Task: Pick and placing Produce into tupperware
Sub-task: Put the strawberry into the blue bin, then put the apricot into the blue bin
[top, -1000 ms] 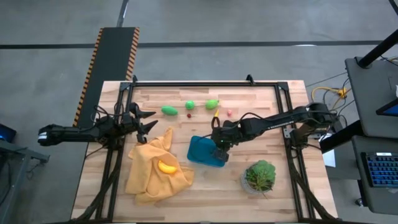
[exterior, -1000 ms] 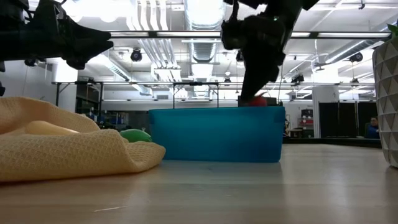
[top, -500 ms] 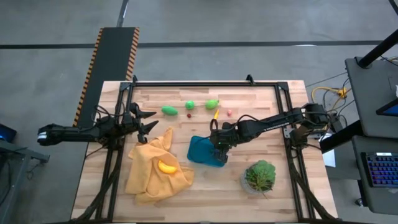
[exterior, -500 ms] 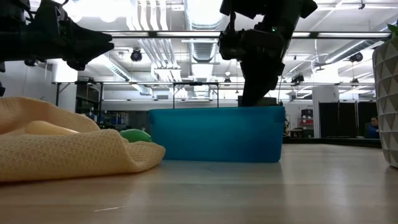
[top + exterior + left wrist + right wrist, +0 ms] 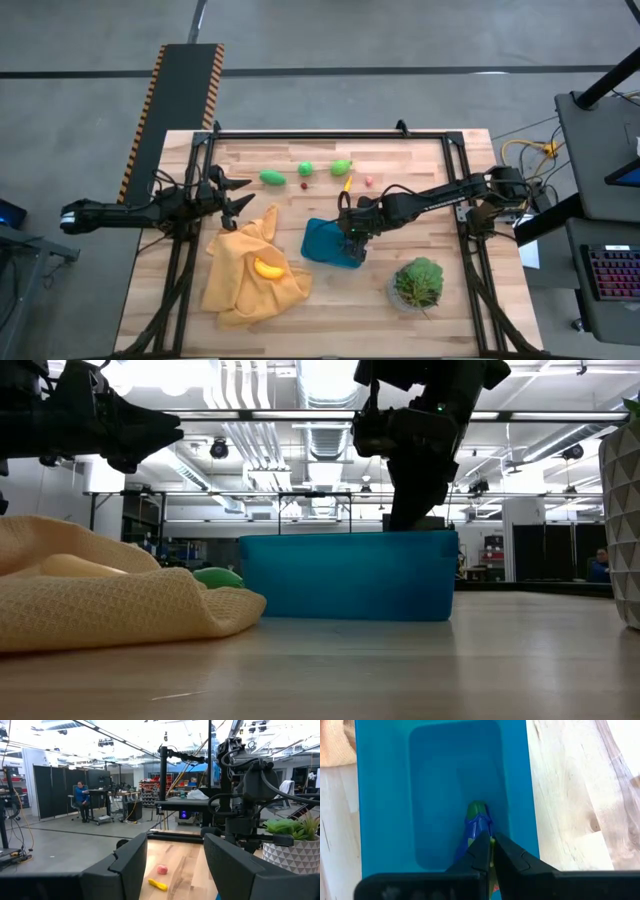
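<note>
Right gripper (image 5: 490, 851), fingers pressed together on a small produce piece (image 5: 476, 812) with a green top, reaches down inside the teal tupperware (image 5: 322, 241) at mid-table, its tip close to the container floor. Nearest the front edge stands a leafy plant (image 5: 418, 281) in a pale pot, to the right of the tupperware. Left of the tupperware lies a mustard cloth (image 5: 232, 277) carrying a yellow-orange piece (image 5: 268, 267). Left gripper (image 5: 238, 193), fingers spread and holding nothing, hangs over the table's left edge just beyond the cloth. Along the far side lie further produce, left to right: green oblong piece (image 5: 272, 178), round green piece (image 5: 305, 168), tiny red piece (image 5: 304, 185), green pear-shaped piece (image 5: 341, 167), slim yellow piece (image 5: 347, 182) and pink piece (image 5: 368, 181).
</note>
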`<action>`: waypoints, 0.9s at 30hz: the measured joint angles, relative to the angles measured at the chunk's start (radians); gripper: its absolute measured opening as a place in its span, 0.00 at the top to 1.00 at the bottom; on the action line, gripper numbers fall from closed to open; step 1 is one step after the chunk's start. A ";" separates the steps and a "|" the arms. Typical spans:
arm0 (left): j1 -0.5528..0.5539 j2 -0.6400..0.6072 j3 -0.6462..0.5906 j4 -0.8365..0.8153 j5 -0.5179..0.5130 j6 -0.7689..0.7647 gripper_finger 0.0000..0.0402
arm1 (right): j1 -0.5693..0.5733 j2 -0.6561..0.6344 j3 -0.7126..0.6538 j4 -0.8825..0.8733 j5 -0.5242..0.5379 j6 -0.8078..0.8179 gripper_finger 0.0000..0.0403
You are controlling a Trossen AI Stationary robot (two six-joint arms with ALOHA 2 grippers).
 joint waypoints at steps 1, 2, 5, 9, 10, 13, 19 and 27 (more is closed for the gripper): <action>0.000 0.000 0.000 0.000 0.000 0.000 0.54 | 0.000 0.000 0.000 0.000 0.000 0.000 0.98; 0.000 0.000 0.000 0.000 0.000 0.000 0.54 | 0.000 0.000 0.000 0.000 0.000 0.000 0.98; 0.000 0.000 0.000 0.000 0.000 0.000 0.54 | 0.000 0.000 0.000 0.000 0.000 0.000 0.98; 0.000 0.000 0.000 0.000 0.000 0.000 0.54 | 0.000 0.000 0.000 0.000 -0.008 -0.001 0.97; 0.000 0.000 0.000 0.000 0.000 0.000 0.54 | 0.000 0.000 0.000 0.000 -0.009 0.000 0.97; 0.000 0.001 0.000 0.000 0.000 0.000 0.54 | 0.000 0.000 0.000 0.000 -0.008 -0.001 0.93; 0.000 0.001 0.000 0.000 0.000 0.001 0.54 | 0.000 0.000 0.000 0.000 -0.008 -0.001 0.85; 0.000 0.001 0.000 0.000 0.000 0.001 0.54 | -0.004 -0.007 0.004 0.030 -0.001 -0.007 0.78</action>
